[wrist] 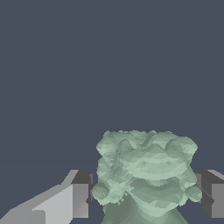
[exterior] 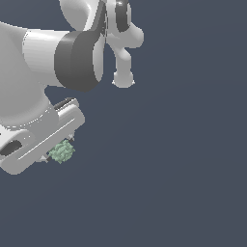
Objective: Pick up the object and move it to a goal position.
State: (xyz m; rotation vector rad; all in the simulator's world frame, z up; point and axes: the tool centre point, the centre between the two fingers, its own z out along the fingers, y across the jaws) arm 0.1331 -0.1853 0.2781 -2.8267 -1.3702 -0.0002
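Observation:
The object point(exterior: 62, 151) is a small pale green, knobbly roundish lump under the white gripper point(exterior: 57, 153) at the exterior view's left. In the wrist view the lump point(wrist: 146, 170) fills the space between the two dark-tipped fingers, one finger point(wrist: 81, 194) on one side and the other point(wrist: 211, 192) on the opposite side. Both fingers sit against the lump's sides, so the gripper is shut on it. The fingertips show past the hand's edge in the exterior view.
The white arm's links point(exterior: 53, 53) fill the upper left of the exterior view. A plain dark blue-grey surface point(exterior: 183, 169) lies all around. No goal marker shows.

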